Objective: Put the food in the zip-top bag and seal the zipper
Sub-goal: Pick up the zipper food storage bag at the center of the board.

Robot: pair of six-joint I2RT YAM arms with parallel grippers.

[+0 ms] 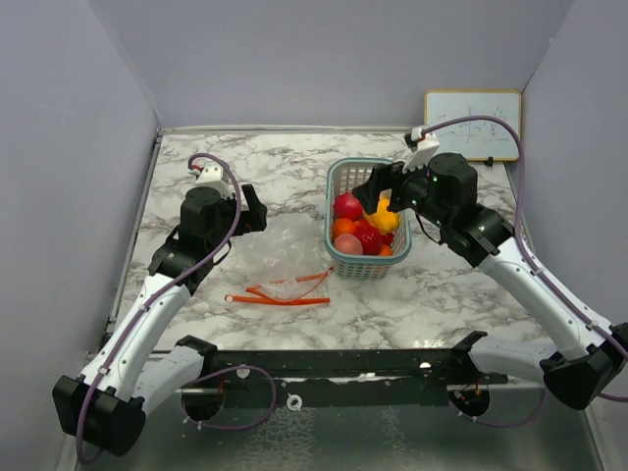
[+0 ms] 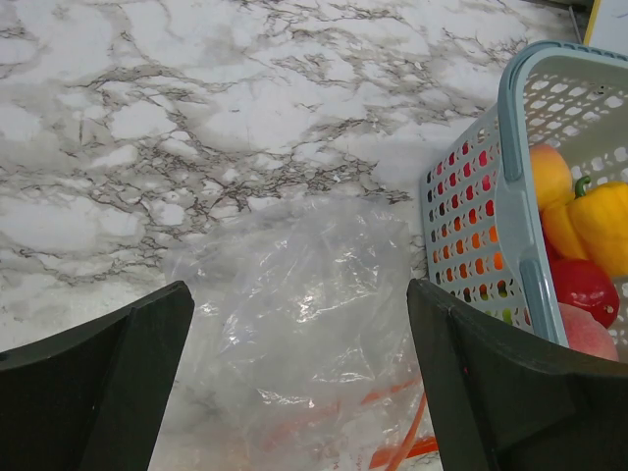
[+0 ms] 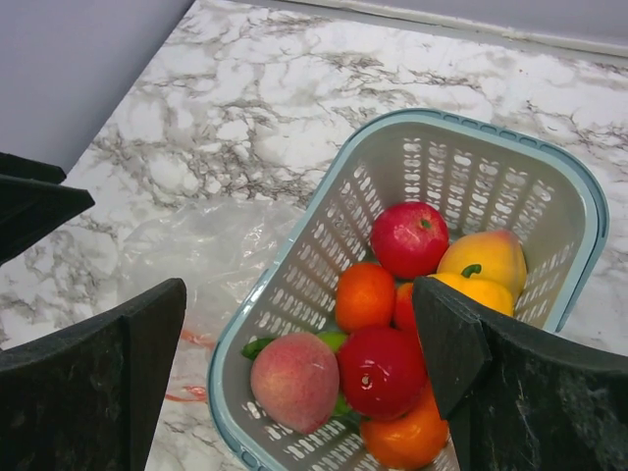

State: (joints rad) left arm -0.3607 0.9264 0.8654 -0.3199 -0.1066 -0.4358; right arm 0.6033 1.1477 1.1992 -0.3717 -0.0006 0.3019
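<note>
Toy food (image 3: 409,238) is left in the basket (image 3: 471,120); the zip-top bag (image 2: 294,324) lies unfilled. Left gripper (image 2: 297,289) and right gripper (image 3: 297,285) are spread wide.

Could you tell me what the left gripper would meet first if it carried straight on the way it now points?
The left gripper would most likely meet the zip-top bag, lying crumpled on the table between its open jaws; the basket sits off to one side. Depth is unclear.

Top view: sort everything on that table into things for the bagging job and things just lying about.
For the job: toy food, clear bag, zipper strip.
Just lying about: basket (only holds the food for now), whiteboard.
</note>
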